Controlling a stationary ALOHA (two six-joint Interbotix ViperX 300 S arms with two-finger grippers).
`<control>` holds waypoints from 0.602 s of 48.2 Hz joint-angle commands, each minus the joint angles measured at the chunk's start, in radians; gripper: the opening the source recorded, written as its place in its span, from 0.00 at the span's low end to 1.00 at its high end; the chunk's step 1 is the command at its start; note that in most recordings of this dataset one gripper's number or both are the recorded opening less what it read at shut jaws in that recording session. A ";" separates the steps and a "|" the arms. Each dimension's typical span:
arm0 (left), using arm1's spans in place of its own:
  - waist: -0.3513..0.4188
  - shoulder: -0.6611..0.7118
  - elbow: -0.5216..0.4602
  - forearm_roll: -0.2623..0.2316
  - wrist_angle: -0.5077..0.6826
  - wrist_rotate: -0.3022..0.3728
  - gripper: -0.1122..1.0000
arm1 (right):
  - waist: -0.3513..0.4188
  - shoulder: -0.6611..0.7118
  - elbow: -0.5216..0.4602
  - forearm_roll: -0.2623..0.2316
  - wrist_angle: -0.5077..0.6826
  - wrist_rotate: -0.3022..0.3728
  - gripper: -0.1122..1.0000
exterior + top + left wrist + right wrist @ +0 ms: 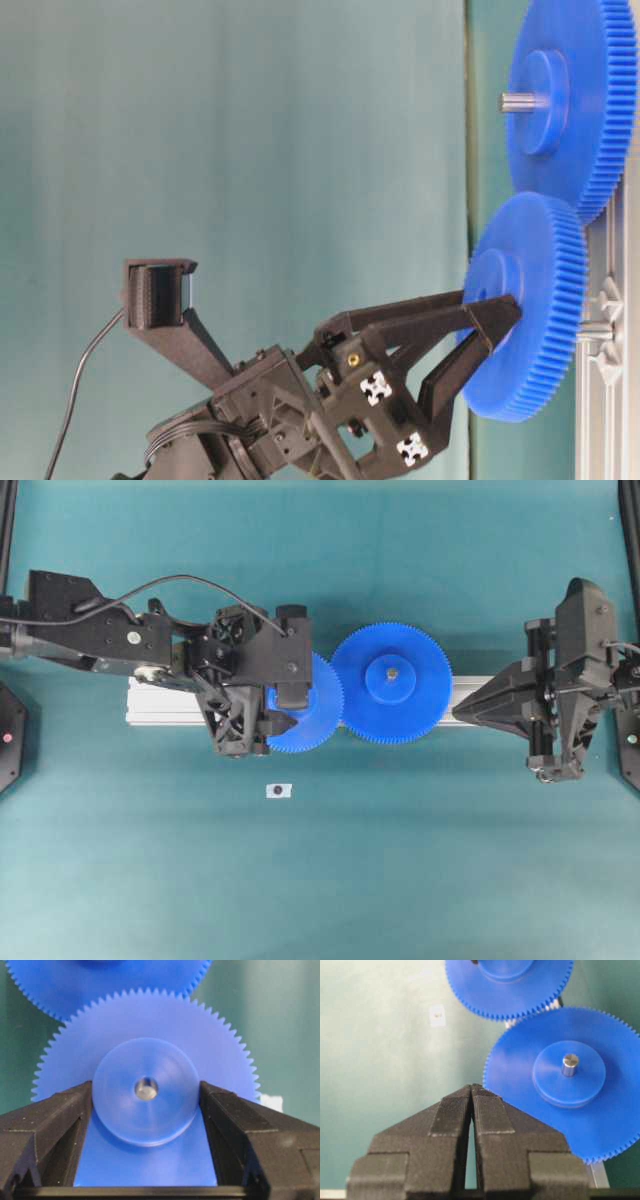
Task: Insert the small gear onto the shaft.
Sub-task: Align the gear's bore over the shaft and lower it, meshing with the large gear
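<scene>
Teal matting (pixel 400 860) is covering the whole table, and from overhead two blue gears are showing, one on a silver rail (pixel 160 702), the other held above it. One white tag (pixel 279 791) is sitting alone below the rail. The small gear (pixel 312 712) is held half hidden in the left gripper (pixel 278 702); the big gear (pixel 391 683) is sitting beside it on its own pin. The right gripper (pixel 460 710) is hanging above the rail just beside the big gear, apart from it.

Seen from table level, the left gripper's two fingers (pixel 490 312) are bracketing the small gear's raised hub, jaws spread around it.

Through the left wrist camera, both finger pads are pressing the hub's sides, gripping the small gear, and the shaft (pixel 146 1088) is showing grey inside the centre hole.

Through the right wrist camera, the right gripper's jaws are standing clenched together, holding nothing, and both gears and the tag are showing beyond them.
</scene>
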 commanded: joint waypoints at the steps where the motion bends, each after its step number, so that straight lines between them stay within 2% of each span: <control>1: 0.005 -0.021 -0.003 0.003 0.017 0.006 0.75 | 0.002 -0.003 -0.009 0.002 -0.005 0.009 0.17; 16: 0.008 -0.049 0.006 0.003 0.086 0.014 0.75 | 0.002 -0.003 -0.012 0.003 -0.005 0.009 0.17; 29: 0.017 -0.043 0.011 0.003 0.072 0.020 0.75 | 0.002 -0.003 -0.009 0.003 -0.009 0.009 0.17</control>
